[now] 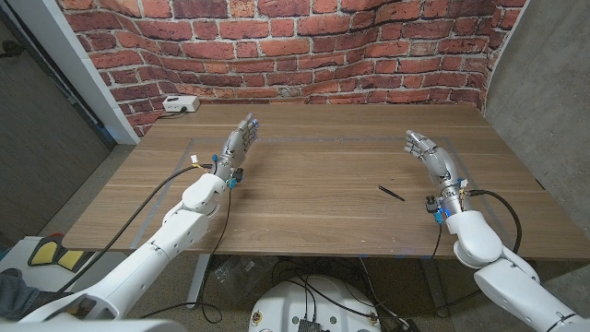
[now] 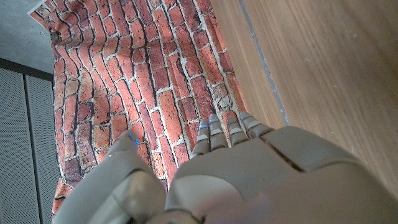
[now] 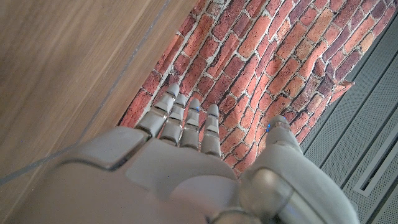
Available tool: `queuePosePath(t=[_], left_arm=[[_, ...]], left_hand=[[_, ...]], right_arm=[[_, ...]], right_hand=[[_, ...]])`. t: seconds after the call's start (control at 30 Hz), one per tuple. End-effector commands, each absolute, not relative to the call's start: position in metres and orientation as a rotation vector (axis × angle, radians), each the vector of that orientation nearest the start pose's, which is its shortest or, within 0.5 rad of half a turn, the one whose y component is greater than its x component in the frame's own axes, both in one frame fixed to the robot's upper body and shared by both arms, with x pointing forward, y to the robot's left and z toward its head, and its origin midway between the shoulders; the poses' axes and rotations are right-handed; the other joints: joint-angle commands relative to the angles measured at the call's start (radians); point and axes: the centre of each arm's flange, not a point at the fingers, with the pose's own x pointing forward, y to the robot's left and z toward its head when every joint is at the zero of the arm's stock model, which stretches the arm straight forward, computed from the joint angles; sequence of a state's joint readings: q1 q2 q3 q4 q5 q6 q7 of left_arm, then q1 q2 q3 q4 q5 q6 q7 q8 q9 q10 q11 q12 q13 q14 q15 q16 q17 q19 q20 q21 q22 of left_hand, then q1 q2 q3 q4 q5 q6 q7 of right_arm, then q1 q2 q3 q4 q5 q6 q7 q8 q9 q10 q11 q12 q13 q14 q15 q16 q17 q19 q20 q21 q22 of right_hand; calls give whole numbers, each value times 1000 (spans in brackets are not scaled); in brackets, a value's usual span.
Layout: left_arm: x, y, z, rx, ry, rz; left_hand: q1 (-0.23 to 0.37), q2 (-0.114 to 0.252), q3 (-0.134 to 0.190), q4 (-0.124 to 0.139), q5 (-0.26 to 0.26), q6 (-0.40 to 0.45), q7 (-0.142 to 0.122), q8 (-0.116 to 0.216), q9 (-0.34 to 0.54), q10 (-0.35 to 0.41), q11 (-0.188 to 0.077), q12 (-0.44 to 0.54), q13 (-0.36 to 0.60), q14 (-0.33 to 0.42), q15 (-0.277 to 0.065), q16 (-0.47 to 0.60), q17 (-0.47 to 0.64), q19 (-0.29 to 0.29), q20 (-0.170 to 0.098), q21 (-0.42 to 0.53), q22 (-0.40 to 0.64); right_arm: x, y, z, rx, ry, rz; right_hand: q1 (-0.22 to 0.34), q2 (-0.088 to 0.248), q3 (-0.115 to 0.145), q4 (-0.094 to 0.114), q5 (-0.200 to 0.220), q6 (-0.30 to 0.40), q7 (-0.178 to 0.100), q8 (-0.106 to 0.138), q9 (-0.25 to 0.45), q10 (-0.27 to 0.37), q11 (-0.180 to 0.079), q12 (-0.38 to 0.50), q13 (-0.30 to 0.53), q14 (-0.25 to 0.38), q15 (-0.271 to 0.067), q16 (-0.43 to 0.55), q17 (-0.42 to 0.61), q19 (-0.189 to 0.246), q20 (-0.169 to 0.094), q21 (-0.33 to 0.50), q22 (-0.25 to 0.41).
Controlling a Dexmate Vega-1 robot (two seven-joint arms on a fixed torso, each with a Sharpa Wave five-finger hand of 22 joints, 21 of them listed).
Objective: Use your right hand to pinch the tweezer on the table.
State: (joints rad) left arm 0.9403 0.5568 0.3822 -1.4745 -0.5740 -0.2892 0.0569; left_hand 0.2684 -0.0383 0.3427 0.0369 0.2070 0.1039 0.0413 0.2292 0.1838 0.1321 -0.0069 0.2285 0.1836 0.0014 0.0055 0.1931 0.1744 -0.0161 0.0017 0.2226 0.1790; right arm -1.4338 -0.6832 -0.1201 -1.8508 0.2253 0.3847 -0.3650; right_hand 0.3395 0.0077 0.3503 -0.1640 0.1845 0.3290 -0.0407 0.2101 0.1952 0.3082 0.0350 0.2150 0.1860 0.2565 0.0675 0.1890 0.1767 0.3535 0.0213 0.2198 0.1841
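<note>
On smooth wood table, thin black tweezer.

A wooden table stands before a red brick wall. A small white box lies on the table at the back left, beside the brick wall.

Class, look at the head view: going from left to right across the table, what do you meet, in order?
White box → left hand → tweezer → right hand.
</note>
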Motion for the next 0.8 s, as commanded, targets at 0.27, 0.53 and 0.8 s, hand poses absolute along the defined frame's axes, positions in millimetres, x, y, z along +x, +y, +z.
queuePosePath(t=[0.27, 0.53, 0.8], left_arm=[[616, 261, -32, 51, -633, -220], [616, 260, -32, 60, -630, -223], [617, 259, -35, 52, -631, -228]], left_hand=[[7, 4, 8, -1, -6, 13, -4, -2, 4, 4, 0, -2, 5, 13, -1, -1, 5, -5, 5, -1, 3], [12, 7, 9, -3, -9, 13, -2, -5, 4, 6, 0, -3, 6, 14, 0, -2, 5, -5, 7, -2, 4], [16, 9, 9, -5, -12, 16, -3, -7, 4, 8, -1, -5, 6, 17, 0, -2, 6, -5, 6, -3, 4]], right_arm=[[472, -320, -99, -440, -793, -171], [464, -317, -103, -548, -791, -225], [457, -312, -101, -676, -781, -265]], right_hand=[[76, -4, 23, -17, 1, 49, -27, 16, 1, 42, -15, 16, 2, 29, -15, 1, 2, 30, -7, 8, 1], [114, -10, 33, -19, -1, 69, -36, 21, 1, 62, -23, 22, 2, 39, -20, 1, 2, 37, -14, 7, 1], [143, -17, 39, -19, -3, 94, -46, 27, 1, 73, -31, 25, 2, 49, -27, 2, 1, 43, -16, 7, 1]])
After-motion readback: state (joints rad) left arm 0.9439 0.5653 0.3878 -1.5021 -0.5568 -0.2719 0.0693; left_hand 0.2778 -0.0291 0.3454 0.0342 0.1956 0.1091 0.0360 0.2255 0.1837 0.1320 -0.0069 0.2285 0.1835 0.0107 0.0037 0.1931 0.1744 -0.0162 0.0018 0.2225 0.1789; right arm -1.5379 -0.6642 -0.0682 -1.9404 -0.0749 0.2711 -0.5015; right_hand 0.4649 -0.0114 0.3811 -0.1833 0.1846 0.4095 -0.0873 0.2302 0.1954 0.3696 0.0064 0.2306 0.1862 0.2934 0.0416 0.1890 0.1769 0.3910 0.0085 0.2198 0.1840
